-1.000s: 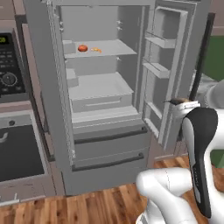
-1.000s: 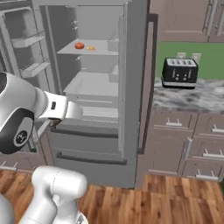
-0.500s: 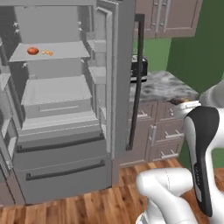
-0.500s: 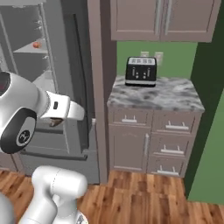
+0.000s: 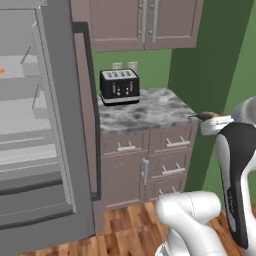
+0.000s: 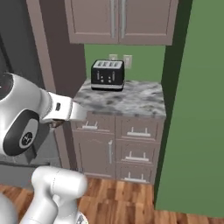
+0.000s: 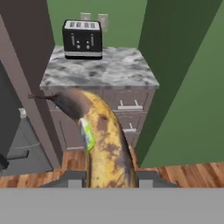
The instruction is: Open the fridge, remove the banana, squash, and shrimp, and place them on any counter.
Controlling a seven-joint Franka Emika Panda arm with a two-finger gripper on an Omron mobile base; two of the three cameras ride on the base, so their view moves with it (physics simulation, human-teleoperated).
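In my hand view, the gripper point(image 7: 109, 179) is clamped partway closed around a banana point(image 7: 105, 140), yellow with brown patches and a dark stem end, which points toward the marbled counter point(image 7: 113, 70). A black toaster point(image 7: 82, 38) stands at the counter's back. In the left base view, the open fridge point(image 5: 55, 125) stands left of that counter.

- A glossy white arm point(image 5: 187, 220) of rounded, bulbous segments.
- Dark charcoal panels set into the joints.
- A small round logo on the dark joint cover point(image 6: 25, 136).
- A grey cuff at the wrist.
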